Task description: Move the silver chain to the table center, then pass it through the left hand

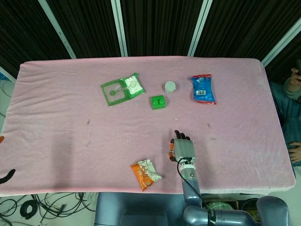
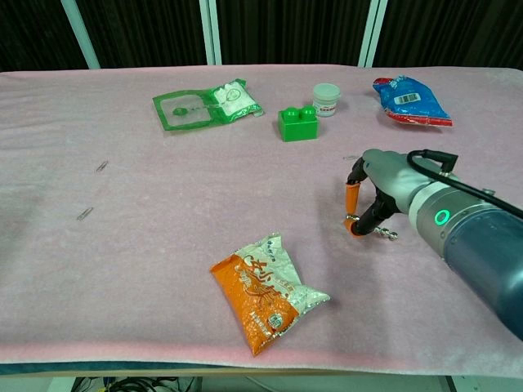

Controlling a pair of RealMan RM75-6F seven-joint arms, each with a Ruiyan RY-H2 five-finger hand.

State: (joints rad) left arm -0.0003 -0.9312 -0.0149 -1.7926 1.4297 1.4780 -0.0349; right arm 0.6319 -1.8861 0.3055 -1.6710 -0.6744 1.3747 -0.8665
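Note:
The silver chain (image 2: 384, 234) is a short, thin strand lying on the pink cloth right of centre, seen only in the chest view. My right hand (image 1: 182, 147) (image 2: 384, 196) sits over it with the fingers curled down. Its orange fingertips (image 2: 352, 226) touch the cloth at the chain's left end and seem to pinch it. The rest of the chain trails to the right under the palm. In the head view the hand hides the chain. Of my left hand (image 1: 5, 176) only spread fingertips show, at the far left edge of the head view, holding nothing.
An orange snack bag (image 1: 145, 174) (image 2: 265, 290) lies near the front edge, left of my right hand. Further back are a green brick (image 1: 158, 102), a white jar (image 1: 170, 87), a blue snack bag (image 1: 203, 89) and a green pouch (image 1: 122, 88). Small clips (image 1: 88, 122) lie scattered on the cloth.

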